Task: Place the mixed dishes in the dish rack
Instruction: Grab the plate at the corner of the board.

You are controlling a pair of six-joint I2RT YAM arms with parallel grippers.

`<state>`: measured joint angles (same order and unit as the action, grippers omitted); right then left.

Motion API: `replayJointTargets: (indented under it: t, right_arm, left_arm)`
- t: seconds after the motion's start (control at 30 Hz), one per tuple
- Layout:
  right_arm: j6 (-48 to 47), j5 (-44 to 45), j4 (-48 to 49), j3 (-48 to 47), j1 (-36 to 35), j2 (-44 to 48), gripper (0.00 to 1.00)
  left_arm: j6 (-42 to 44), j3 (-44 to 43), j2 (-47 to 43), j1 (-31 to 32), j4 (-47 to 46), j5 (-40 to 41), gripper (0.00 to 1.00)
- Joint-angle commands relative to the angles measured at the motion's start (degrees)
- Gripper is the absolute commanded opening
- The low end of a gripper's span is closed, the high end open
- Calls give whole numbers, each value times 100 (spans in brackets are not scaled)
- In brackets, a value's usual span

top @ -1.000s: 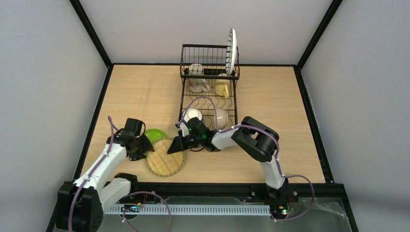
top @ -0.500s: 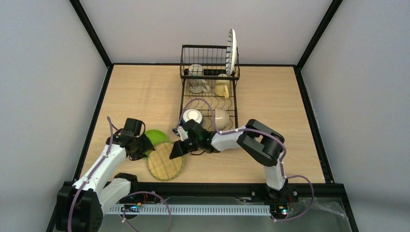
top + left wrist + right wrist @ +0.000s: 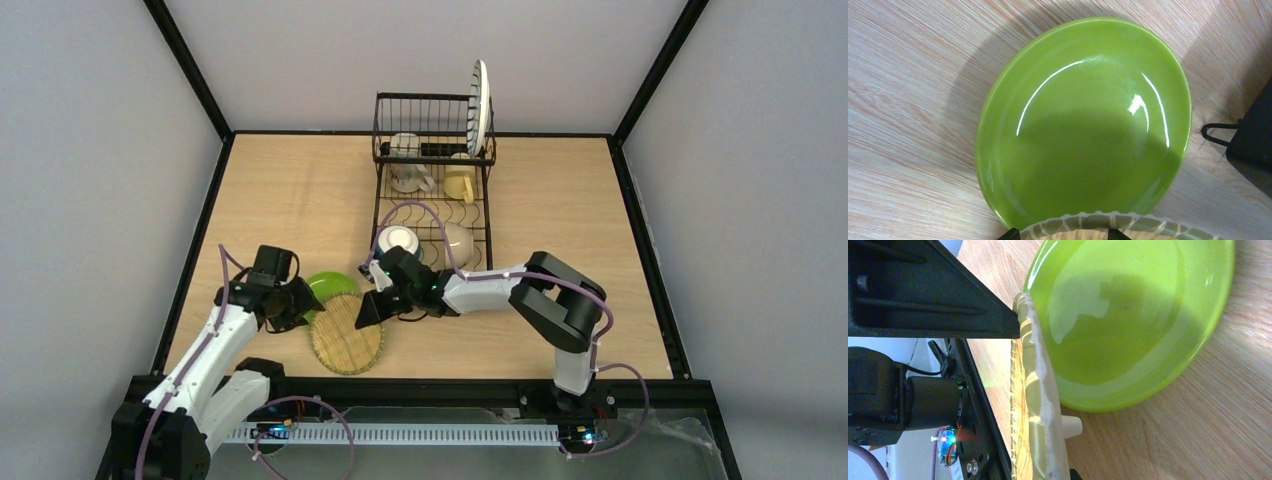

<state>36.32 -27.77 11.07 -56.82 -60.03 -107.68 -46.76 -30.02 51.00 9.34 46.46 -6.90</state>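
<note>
The dish rack (image 3: 432,97) stands at the back middle of the wooden table (image 3: 560,220), and it's already partly loaded. The white plate with dark stripes (image 3: 480,95) stands on edge at the right side of the raised basket. A beige mug (image 3: 408,176) and a yellow mug (image 3: 460,183) sit side by side toward the back. In the slotted lower level there's a white bowl (image 3: 398,240) on the left and a cream bowl (image 3: 458,242) on the right.

Two plates are out on the table, in front of the rack and to its left. The green plate (image 3: 335,284) lies flat. The yellow plate (image 3: 347,335), with a woven-looking face, is held tilted just in front of it, and its far rim laps over the green one's near edge.

The right gripper (image 3: 366,309) reaches in low from the right to the yellow plate's right rim. Up close, one finger tip (image 3: 1010,327) rests against that rim. The claw is clamped on it.

The left gripper (image 3: 298,301) hangs over the left edge of the green plate, fingers spread wide and holding nothing.
</note>
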Motion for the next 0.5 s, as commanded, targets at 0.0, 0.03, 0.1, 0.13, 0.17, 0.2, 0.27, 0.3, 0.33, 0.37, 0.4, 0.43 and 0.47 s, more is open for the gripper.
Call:
replayJointTargets:
  t: [0.0,0.03,0.1,0.13,0.17,0.2,0.27,0.3,0.33,0.37,0.4,0.43,0.47]
  right_arm:
    - [-226,123,-285,49,-61,414,6]
    - [-230,150,-320,44,-61,476,6]
    - [-239,195,-414,10,-61,608,2]
    - [-243,215,-469,-10,-61,685,0]
    - [-247,242,-530,-32,-63,772,0]
    - [-259,272,-606,-62,-63,871,0]
    - [-322,361,-841,-182,-64,1080,0]
    - [-371,450,-987,-268,-62,1201,0]
    - [-435,540,-1178,-384,-61,1318,0]
    - [-518,654,-1419,-526,-61,1446,0]
    - [-625,809,-1683,-735,-61,1551,0]
    - [-744,973,-2068,-983,-61,1639,0]
    - [-876,1129,-2358,-1260,-61,1701,0]
  left_arm:
    - [-39,-173,-114,-12,91,97,99]
    - [-40,-191,-129,-7,116,88,99]
    - [-36,-233,-163,-4,149,84,99]
    - [-35,-259,-184,-11,167,86,99]
    - [-37,-281,-204,-9,179,86,99]
    - [-35,-303,-217,-11,192,85,99]
    - [-44,-332,-252,-10,207,77,99]
    - [-52,-341,-275,-7,205,78,99]
    - [-60,-350,-303,-5,194,66,99]
    - [-67,-355,-330,-6,188,50,99]
    - [-82,-374,-356,-11,184,47,99]
    - [-93,-377,-385,-6,173,34,99]
    - [-102,-377,-415,-9,157,24,99]
